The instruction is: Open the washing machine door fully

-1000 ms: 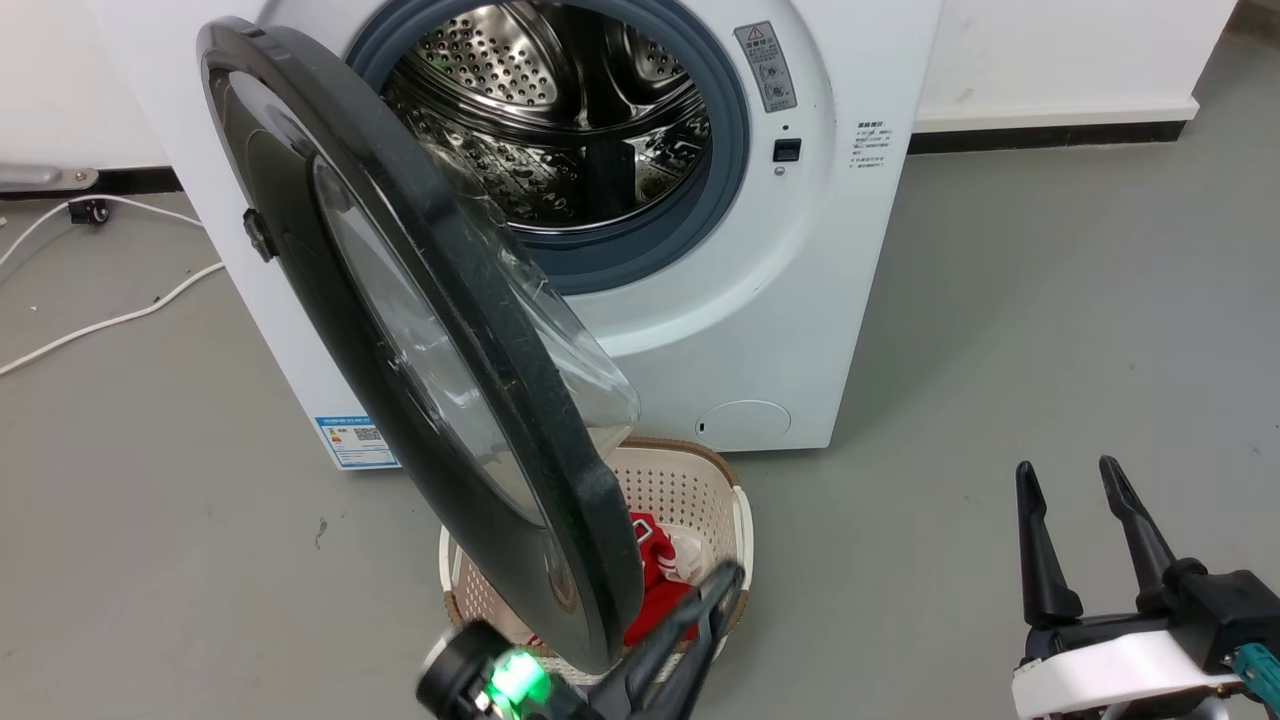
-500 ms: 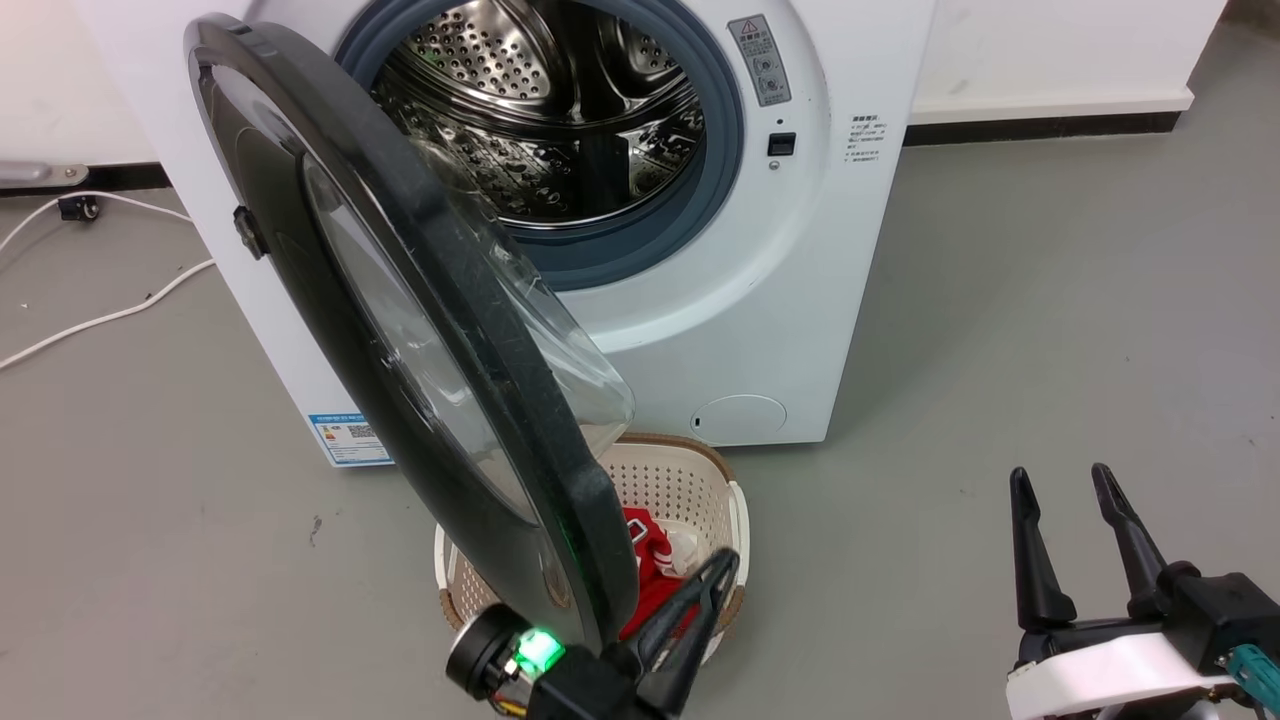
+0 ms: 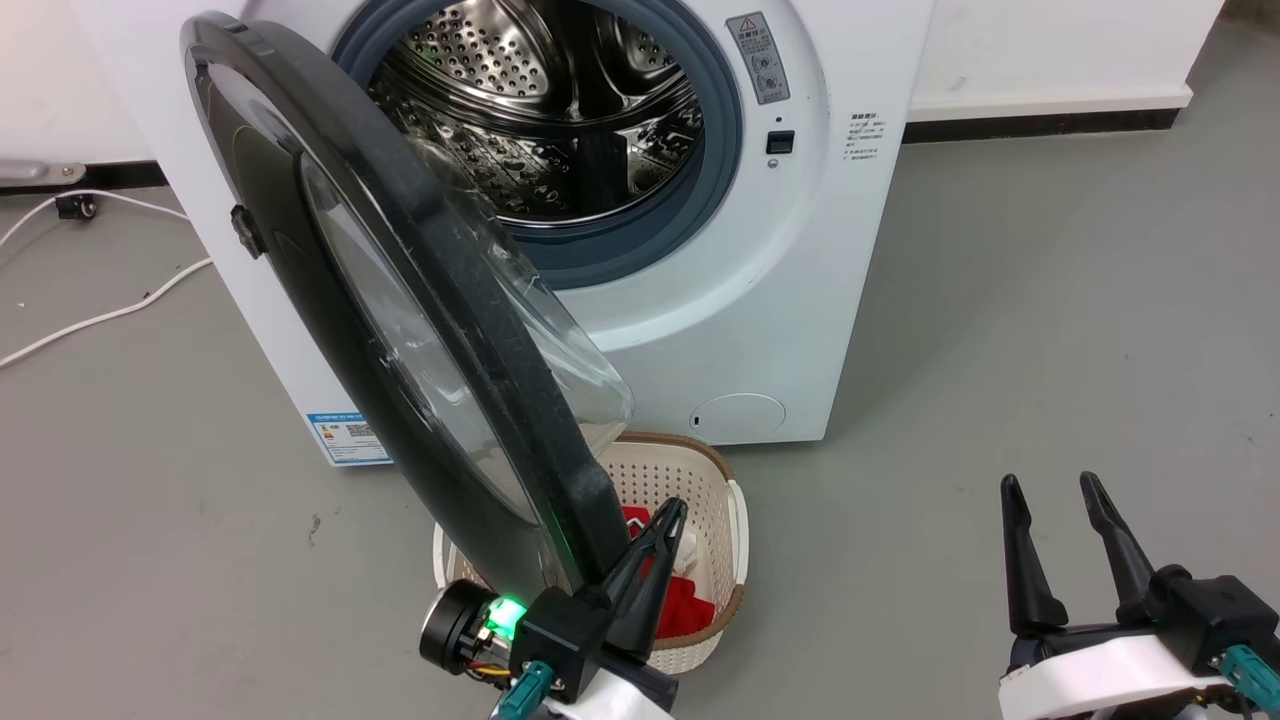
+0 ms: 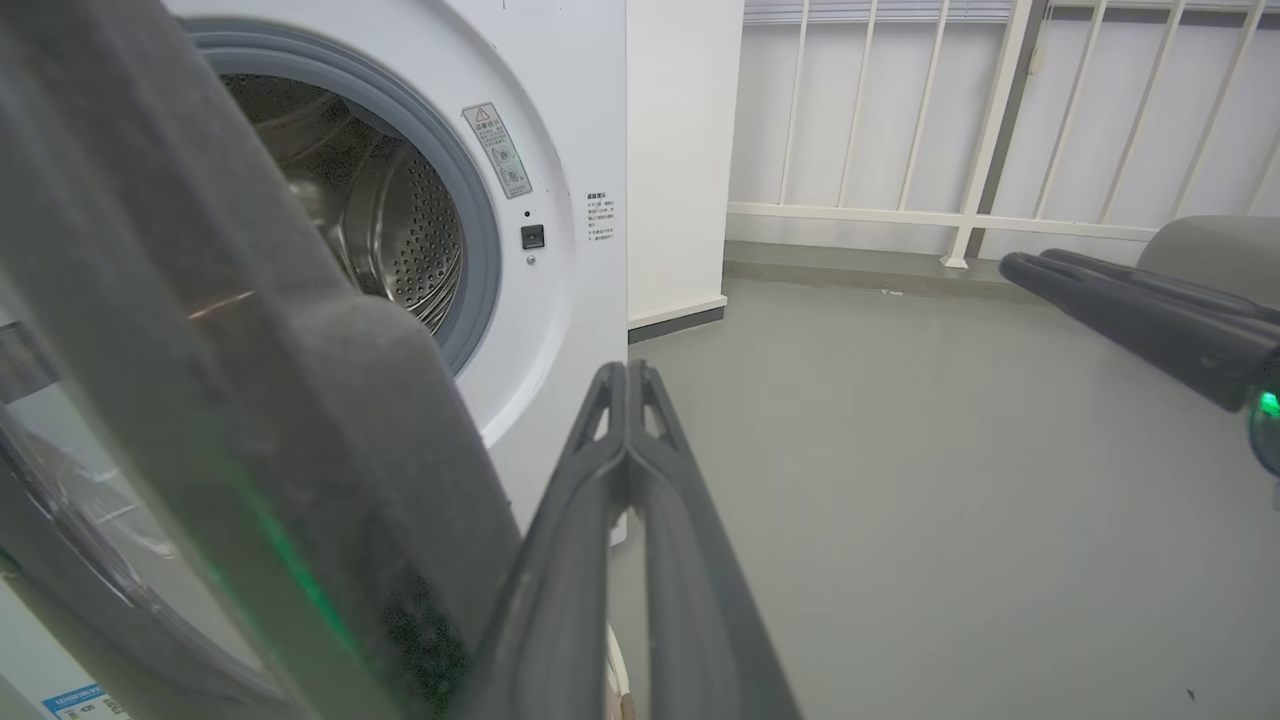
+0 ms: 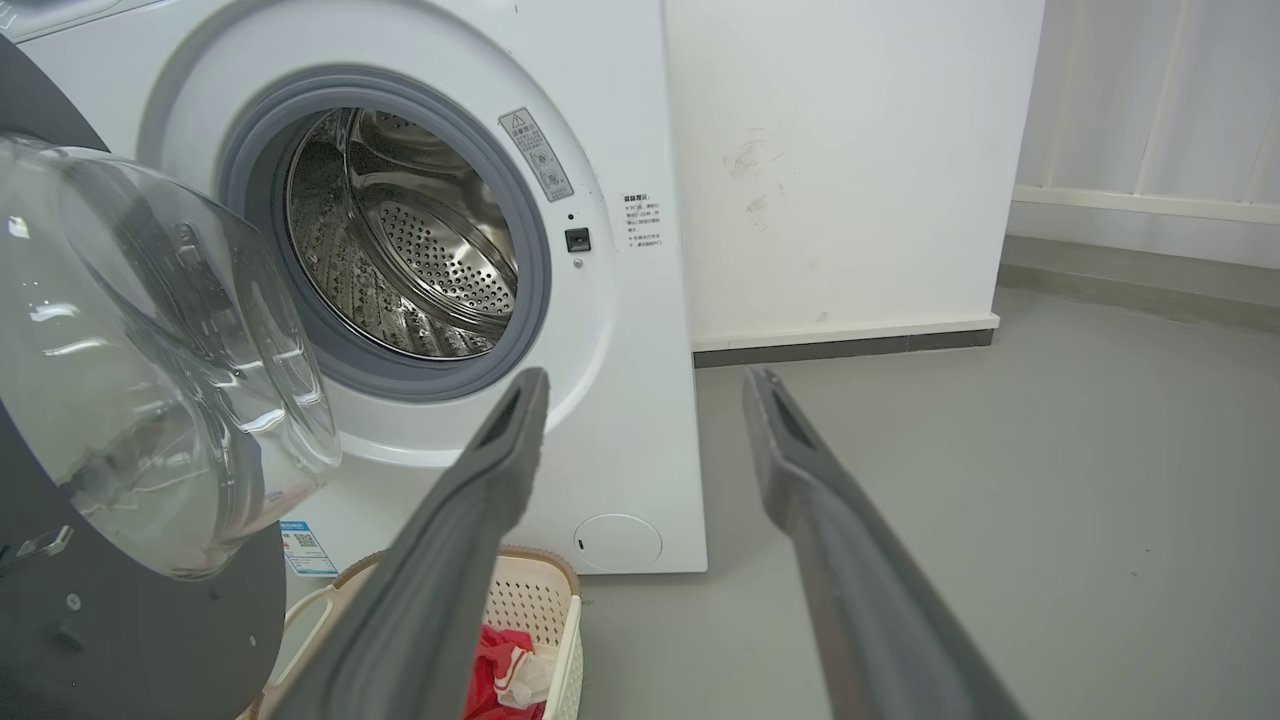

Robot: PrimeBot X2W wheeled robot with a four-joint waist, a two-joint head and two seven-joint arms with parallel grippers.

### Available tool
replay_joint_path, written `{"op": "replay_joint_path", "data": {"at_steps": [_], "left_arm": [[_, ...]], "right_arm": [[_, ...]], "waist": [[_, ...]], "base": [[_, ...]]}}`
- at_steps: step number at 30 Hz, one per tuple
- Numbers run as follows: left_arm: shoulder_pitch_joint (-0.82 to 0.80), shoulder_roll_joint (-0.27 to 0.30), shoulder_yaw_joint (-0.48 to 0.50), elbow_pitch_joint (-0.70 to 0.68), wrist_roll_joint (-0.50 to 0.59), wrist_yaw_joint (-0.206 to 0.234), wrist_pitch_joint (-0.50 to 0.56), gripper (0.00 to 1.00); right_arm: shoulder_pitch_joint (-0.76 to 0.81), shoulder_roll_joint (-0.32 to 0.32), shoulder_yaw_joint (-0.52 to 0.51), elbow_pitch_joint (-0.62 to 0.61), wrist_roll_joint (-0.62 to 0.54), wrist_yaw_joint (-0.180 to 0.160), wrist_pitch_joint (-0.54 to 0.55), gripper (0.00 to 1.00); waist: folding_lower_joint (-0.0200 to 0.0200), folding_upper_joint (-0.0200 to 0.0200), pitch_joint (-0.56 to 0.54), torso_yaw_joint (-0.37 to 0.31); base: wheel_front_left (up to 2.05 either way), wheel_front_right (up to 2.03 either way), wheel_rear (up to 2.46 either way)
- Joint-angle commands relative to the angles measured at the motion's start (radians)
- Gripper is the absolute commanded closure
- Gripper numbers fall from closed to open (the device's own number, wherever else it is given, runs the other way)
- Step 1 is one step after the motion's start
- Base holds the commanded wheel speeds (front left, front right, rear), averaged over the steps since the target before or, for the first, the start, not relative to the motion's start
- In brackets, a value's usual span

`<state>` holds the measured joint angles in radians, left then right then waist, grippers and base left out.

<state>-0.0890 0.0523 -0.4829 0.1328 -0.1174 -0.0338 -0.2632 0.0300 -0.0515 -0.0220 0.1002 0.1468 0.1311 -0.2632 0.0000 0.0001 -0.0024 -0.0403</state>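
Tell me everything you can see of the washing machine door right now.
The washing machine door is a large round black disc with a bulging clear glass bowl on its inner face. It stands partly open, angled out over the basket. The shut left pincer lies beside its lower rim; contact unclear.

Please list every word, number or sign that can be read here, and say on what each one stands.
No word can be read.
Grey sticker on the washing machine: warning triangle, text too small.
Printed block beside it: too small.
Blue label low on front: code square, text blurred.
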Motion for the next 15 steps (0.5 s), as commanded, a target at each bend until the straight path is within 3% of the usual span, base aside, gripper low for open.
{"op": "replay_joint_path", "data": {"at_steps": [1, 15], "left_arm": [[0.002, -0.001, 0.008, 0.006, -0.001, 0.008, -0.002, 1.0], [0.035, 0.002, 0.054, -0.022, 0.017, 0.051, -0.002, 1.0]], "right_arm": [[-0.005, 0.002, 0.0, 0.003, 0.005, -0.001, -0.002, 0.0], [0.004, 0.002, -0.001, 0.011, 0.022, -0.001, -0.002, 0.0]], "waist": [[0.0, -0.0001, -0.001, 0.002], [0.0, -0.0001, -0.003, 0.026]], "base": [[0.0, 0.0, 0.0], [0.0, 0.0, 0.0]]}}
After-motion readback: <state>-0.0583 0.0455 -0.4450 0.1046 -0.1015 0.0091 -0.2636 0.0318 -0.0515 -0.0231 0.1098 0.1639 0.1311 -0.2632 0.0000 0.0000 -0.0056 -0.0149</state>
